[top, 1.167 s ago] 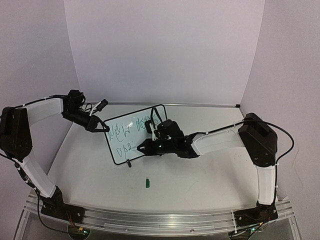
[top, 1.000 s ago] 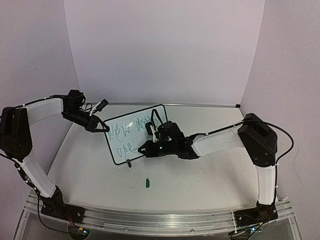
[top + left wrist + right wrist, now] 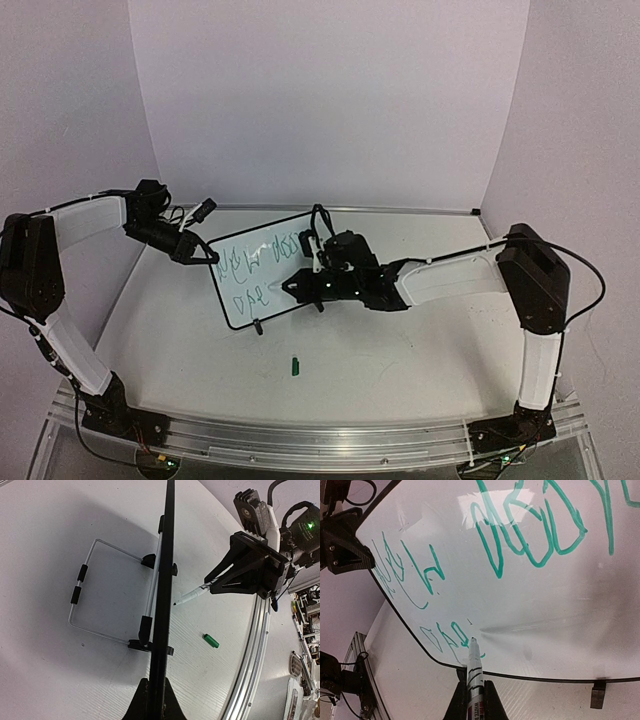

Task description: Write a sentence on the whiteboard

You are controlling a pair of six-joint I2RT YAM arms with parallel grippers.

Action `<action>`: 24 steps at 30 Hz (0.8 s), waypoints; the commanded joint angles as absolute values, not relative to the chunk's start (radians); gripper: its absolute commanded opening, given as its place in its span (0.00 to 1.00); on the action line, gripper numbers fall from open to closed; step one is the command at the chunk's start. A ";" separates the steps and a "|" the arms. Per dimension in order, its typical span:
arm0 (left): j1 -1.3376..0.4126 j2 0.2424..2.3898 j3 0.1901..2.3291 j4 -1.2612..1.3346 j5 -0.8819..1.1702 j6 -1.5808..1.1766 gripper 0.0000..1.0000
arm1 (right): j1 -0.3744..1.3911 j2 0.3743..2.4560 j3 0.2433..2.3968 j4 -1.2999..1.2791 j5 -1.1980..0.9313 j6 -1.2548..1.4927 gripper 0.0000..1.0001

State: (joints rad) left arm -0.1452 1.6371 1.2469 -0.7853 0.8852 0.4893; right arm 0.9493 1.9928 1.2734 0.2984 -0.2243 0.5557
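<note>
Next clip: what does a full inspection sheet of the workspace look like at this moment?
Surface: white table, no spills seen.
Job's things: whiteboard standing upright on its wire stand; the sentence in green, two lines, the second short.
Clutter: green marker cap lying loose in front of the board.
Tools: left tool shut on the whiteboard's edge; right tool shut on the marker, tip at the second line.
Cables: black cable looping beside the right arm.
Surroundings: plain backdrop walls; metal rail at the near edge.
</note>
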 commanded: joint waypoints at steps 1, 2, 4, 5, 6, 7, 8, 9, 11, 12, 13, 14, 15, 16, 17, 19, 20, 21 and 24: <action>-0.138 1.622 1.271 -0.771 0.767 0.485 0.00 | 0.945 2.013 1.335 0.311 -0.244 0.544 0.00; -0.138 1.623 1.271 -0.771 0.767 0.485 0.00 | 0.945 2.017 1.339 0.310 -0.244 0.544 0.00; -0.138 1.624 1.272 -0.770 0.767 0.485 0.00 | 0.944 2.023 1.344 0.309 -0.241 0.546 0.00; -0.138 1.624 1.272 -0.770 0.767 0.485 0.00 | 0.942 2.026 1.346 0.307 -0.239 0.548 0.00; -0.138 1.625 1.272 -0.770 0.767 0.485 0.00 | 0.940 2.028 1.349 0.306 -0.238 0.550 0.00; -0.137 1.626 1.272 -0.771 0.766 0.485 0.00 | 0.938 2.031 1.351 0.304 -0.238 0.552 0.00; -0.138 1.626 1.272 -0.770 0.767 0.485 0.00 | 0.936 2.034 1.351 0.302 -0.236 0.555 0.00; -0.138 1.627 1.272 -0.770 0.766 0.485 0.00 | 0.935 2.037 1.352 0.299 -0.236 0.557 0.00; -0.138 1.627 1.272 -0.770 0.765 0.485 0.00 | 0.932 2.042 1.353 0.296 -0.237 0.561 0.00; -0.137 1.627 1.272 -0.770 0.765 0.485 0.00 | 0.931 2.045 1.353 0.295 -0.238 0.563 0.00; -0.138 1.627 1.272 -0.770 0.765 0.485 0.00 | 0.931 2.048 1.353 0.294 -0.238 0.565 0.00; -0.137 1.627 1.272 -0.770 0.765 0.484 0.00 | 0.929 2.050 1.353 0.292 -0.237 0.566 0.00; -0.138 1.627 1.272 -0.770 0.765 0.485 0.00 | 0.928 2.053 1.352 0.291 -0.236 0.568 0.00; -0.138 1.626 1.272 -0.770 0.765 0.485 0.00 | 0.928 2.055 1.351 0.290 -0.235 0.570 0.00; -0.138 1.626 1.272 -0.771 0.764 0.485 0.00 | 0.927 2.057 1.350 0.289 -0.236 0.571 0.00; -0.138 1.627 1.272 -0.772 0.764 0.485 0.00 | 0.928 2.060 1.344 0.288 -0.237 0.574 0.00; -0.137 1.627 1.272 -0.772 0.764 0.485 0.00 | 0.928 2.059 1.341 0.287 -0.239 0.576 0.00; -0.138 1.627 1.272 -0.772 0.764 0.486 0.00 | 0.927 2.058 1.335 0.287 -0.240 0.577 0.00; -0.138 1.627 1.272 -0.772 0.764 0.485 0.00 | 0.927 2.052 1.311 0.287 -0.240 0.580 0.00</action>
State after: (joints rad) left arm -0.1452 1.6371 1.2469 -0.7853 0.8848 0.4896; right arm 0.9337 2.0376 1.3201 0.2839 -0.2479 0.5684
